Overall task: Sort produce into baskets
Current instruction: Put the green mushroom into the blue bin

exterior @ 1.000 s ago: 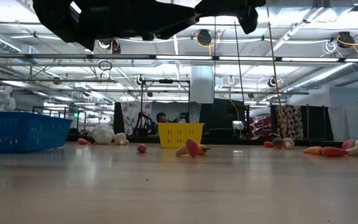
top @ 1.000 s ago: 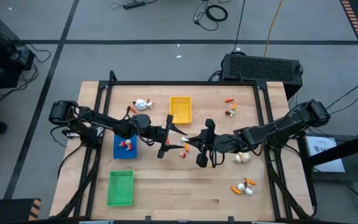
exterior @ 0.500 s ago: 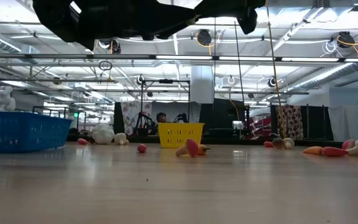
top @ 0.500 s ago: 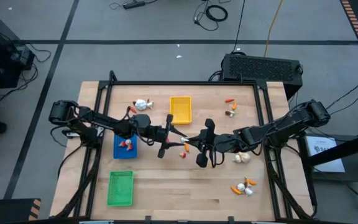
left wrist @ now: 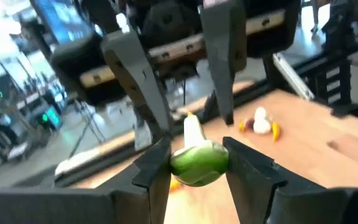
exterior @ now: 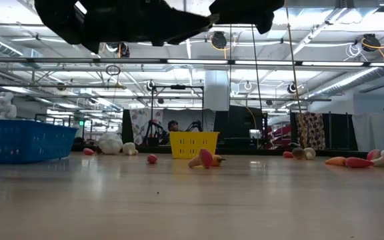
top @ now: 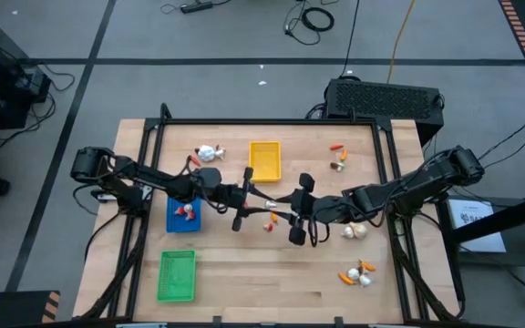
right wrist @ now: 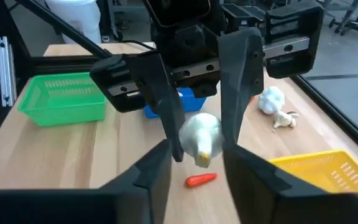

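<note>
Green-and-white toy vegetable [left wrist: 197, 158] mid-handover above bench [top: 272, 282]: left tool [left wrist: 194, 163] clamped it, right tool [right wrist: 196, 163] spread, releasing. Next likely: carry to basket.

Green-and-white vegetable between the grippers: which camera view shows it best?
The left wrist view: the green-and-white vegetable sits close, clamped in the left gripper, the right gripper open around its white tip. The right wrist view shows only its whitish end; the high view at most a speck; the low view nothing.
</note>
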`<move>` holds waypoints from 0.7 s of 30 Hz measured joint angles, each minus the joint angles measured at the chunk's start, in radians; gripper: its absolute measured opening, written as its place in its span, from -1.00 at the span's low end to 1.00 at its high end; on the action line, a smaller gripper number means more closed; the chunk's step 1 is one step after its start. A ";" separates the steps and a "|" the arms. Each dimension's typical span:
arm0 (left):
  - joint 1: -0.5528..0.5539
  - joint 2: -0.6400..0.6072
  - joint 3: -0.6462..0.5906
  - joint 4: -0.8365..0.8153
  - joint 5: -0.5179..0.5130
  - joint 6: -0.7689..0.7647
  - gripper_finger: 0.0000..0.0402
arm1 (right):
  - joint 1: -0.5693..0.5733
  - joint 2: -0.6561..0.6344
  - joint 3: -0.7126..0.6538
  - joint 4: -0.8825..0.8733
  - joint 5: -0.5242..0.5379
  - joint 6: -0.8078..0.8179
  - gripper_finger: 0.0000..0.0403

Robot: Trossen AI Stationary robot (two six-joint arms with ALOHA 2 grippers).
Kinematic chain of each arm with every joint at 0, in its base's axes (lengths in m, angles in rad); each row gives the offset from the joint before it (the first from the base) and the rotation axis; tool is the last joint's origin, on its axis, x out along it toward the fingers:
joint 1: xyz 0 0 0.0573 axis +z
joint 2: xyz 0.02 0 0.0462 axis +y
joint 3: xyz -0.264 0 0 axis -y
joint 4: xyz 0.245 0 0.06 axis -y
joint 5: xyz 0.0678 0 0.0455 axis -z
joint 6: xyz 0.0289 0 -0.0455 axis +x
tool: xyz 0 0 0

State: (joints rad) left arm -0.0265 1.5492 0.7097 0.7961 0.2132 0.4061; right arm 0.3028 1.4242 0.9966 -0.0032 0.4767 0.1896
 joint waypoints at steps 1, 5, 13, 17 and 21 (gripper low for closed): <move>0.000 -0.014 0.000 -0.029 -0.018 -0.002 -0.29 | -0.002 0.000 0.000 -0.011 0.002 0.000 -0.21; -0.002 -0.118 0.000 -0.284 -0.122 -0.011 -0.29 | -0.010 0.000 0.000 -0.102 0.001 0.003 -0.04; -0.028 -0.419 0.001 -1.046 -0.314 -0.309 -0.30 | -0.022 0.034 0.000 -0.204 -0.007 0.001 0.09; -0.038 -0.535 0.001 -1.452 -0.318 -0.590 -0.30 | -0.022 0.065 0.000 -0.207 -0.007 -0.037 0.09; -0.062 -0.592 0.000 -1.736 -0.300 -0.841 -0.30 | -0.022 0.080 0.000 -0.208 -0.008 -0.080 0.09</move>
State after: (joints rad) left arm -0.0889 0.9572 0.7101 -0.9400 -0.0864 -0.4353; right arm 0.2806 1.5040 0.9962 -0.2110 0.4686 0.1092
